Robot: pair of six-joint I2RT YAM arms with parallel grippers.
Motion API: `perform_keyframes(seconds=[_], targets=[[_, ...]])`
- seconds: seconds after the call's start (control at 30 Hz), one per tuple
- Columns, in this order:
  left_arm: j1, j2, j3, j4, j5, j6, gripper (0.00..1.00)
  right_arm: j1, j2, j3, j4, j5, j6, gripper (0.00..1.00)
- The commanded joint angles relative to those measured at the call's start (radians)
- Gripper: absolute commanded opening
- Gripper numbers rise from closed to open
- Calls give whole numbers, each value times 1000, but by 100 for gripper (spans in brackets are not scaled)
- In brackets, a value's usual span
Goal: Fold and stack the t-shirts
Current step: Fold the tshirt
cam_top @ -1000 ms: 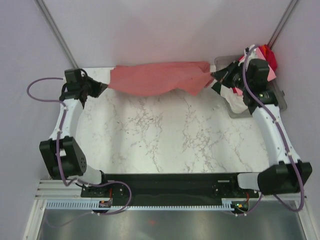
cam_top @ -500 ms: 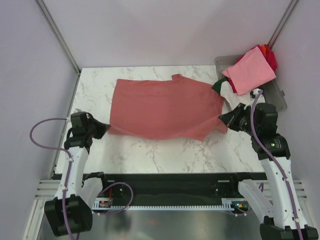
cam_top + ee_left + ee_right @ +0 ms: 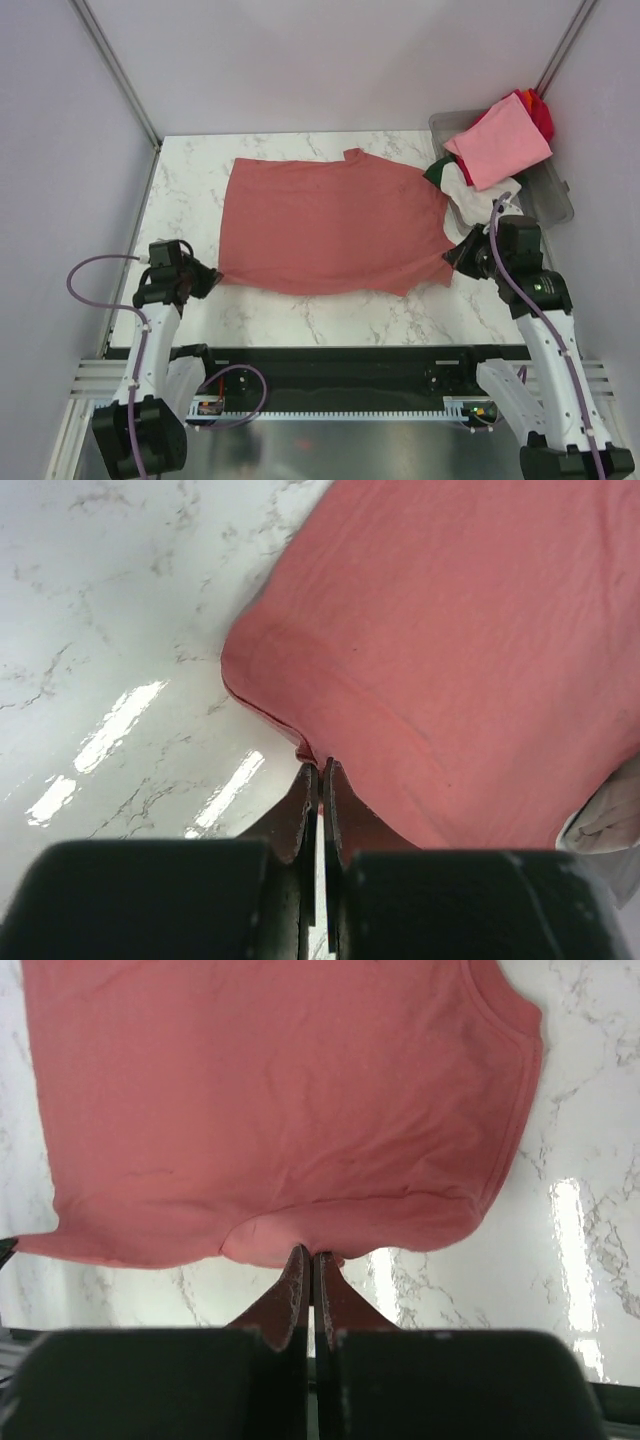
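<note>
The brick-red t-shirt (image 3: 330, 225) is being pinched flat by the left gripper (image 3: 212, 277) and right gripper (image 3: 455, 258), with nothing folded or stacked yet.

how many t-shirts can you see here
5: a brick-red shirt spread on the table; pink, bright red, white and dark green piled at the tub; more may be hidden.

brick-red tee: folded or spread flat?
Spread. The brick-red t-shirt lies flat across the table, collar visible; left gripper and right gripper pinch its near corners.
</note>
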Motion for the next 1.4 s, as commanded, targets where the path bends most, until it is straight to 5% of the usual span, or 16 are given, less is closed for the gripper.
perform_keyframes(seconds=[0.0, 0.73, 1.37], targets=[[6, 81, 76, 39, -26, 9, 2, 1, 93, 19, 112, 59, -10, 0], [5, 626, 352, 162, -32, -60, 2, 90, 757, 376, 315, 269, -2, 0], [-50, 827, 516, 185, -52, -80, 2, 89, 904, 501, 327, 368, -27, 0]])
